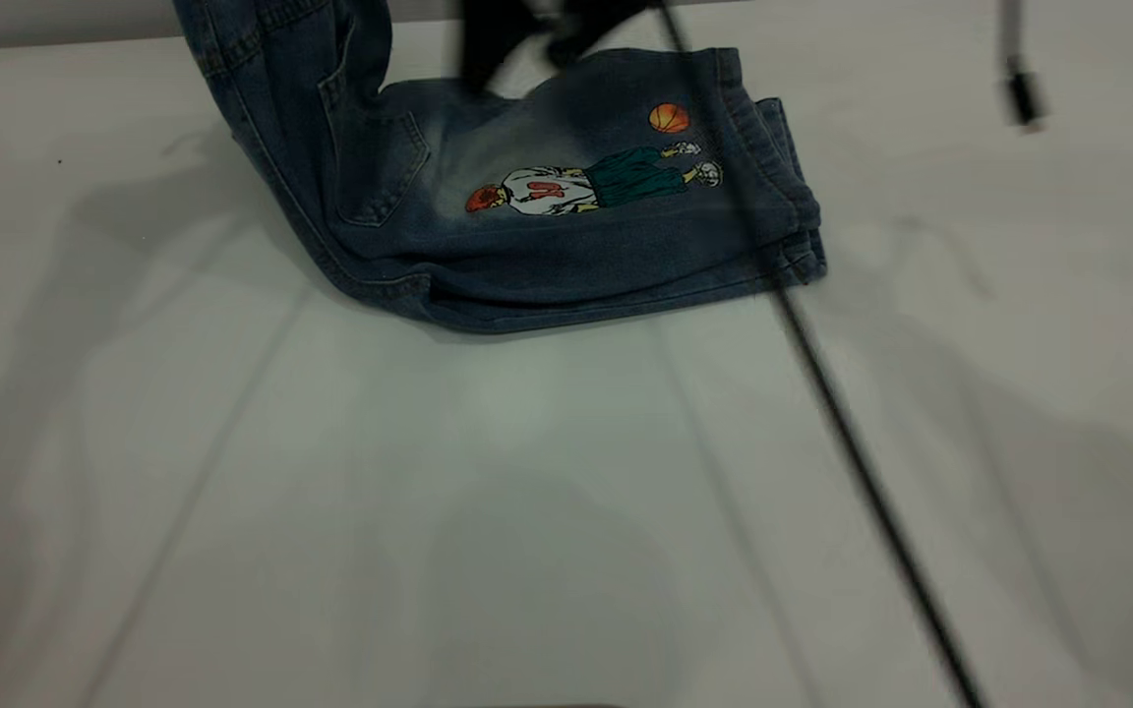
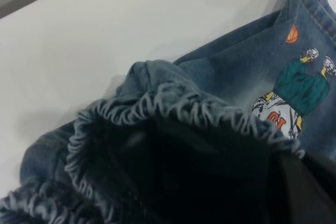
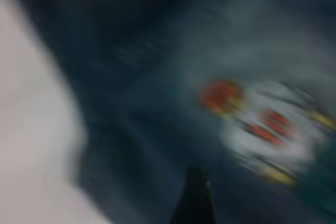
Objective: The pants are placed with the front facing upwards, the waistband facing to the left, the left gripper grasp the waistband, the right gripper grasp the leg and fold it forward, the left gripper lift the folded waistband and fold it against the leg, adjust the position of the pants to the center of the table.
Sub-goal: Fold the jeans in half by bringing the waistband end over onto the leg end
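The pants (image 1: 566, 246) lie folded lengthwise at the far middle of the table (image 1: 527, 511), back side up. The cartoon basketball-player print (image 1: 586, 182) shows on the top leg (image 1: 626, 236). The waistband end rises off the table at the far left (image 1: 271, 59) and runs out of the exterior view. In the left wrist view the ruffled waistband (image 2: 173, 103) hangs right at the camera, with my left gripper (image 2: 302, 192) shut on it, dark and mostly hidden in the cloth. My right gripper (image 1: 527, 54) hovers open just above the folded leg near the print (image 3: 262, 124). One fingertip (image 3: 195, 195) shows.
A black braided cable (image 1: 852, 462) crosses the table diagonally from the pants toward the near right. A blurred dark end of a cable (image 1: 1019, 98) hangs at the far right. Bare white tabletop spreads in front of and to both sides of the pants.
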